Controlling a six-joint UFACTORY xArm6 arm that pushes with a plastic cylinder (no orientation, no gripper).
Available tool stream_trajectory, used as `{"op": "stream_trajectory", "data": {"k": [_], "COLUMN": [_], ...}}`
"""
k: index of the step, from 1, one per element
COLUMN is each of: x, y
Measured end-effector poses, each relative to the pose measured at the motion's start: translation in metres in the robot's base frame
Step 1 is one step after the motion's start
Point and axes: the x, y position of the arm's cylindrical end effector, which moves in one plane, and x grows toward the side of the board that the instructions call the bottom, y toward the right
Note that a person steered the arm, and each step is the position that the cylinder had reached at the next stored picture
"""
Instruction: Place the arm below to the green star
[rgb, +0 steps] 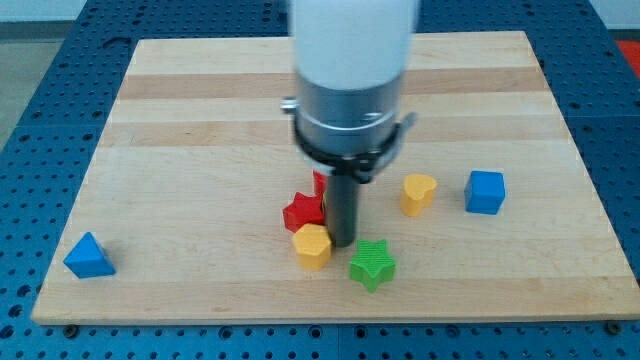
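The single camera view looks down on a pale wooden counter (200, 110) resting on a blue perforated base (40, 100).

The arm comes down from the counter's far edge, a white and grey cylinder ending in a dark rod. This tool is only a bare rod with nothing to clench or release, and it grasps nothing. My tip (342, 243) rests on the counter a little toward the near edge from the centre.

The green star (373, 265) lies close to the near edge, about midway along it, just toward the near-right corner from my tip. The two are close together, but whether they touch cannot be told.

A yellow hexagon block (313, 246) sits right beside my tip on its left-edge side. A red star (303, 212) lies just beyond it, and another red block (319, 183) peeks out behind the rod, its shape hidden.

Toward the right edge are a yellow heart (419, 192) and a blue cube (485, 192), a little apart from each other.

A blue triangle block (88, 256) sits alone near the near-left corner.
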Motion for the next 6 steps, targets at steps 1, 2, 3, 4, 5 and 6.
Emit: {"op": "stream_trajectory", "data": {"k": [1,2,3,4,5,6], "x": [-0.007,-0.012,-0.01,0.008,0.048,0.065], "y": [0.012,0.069,0.14,0.189,0.172,0.103]}}
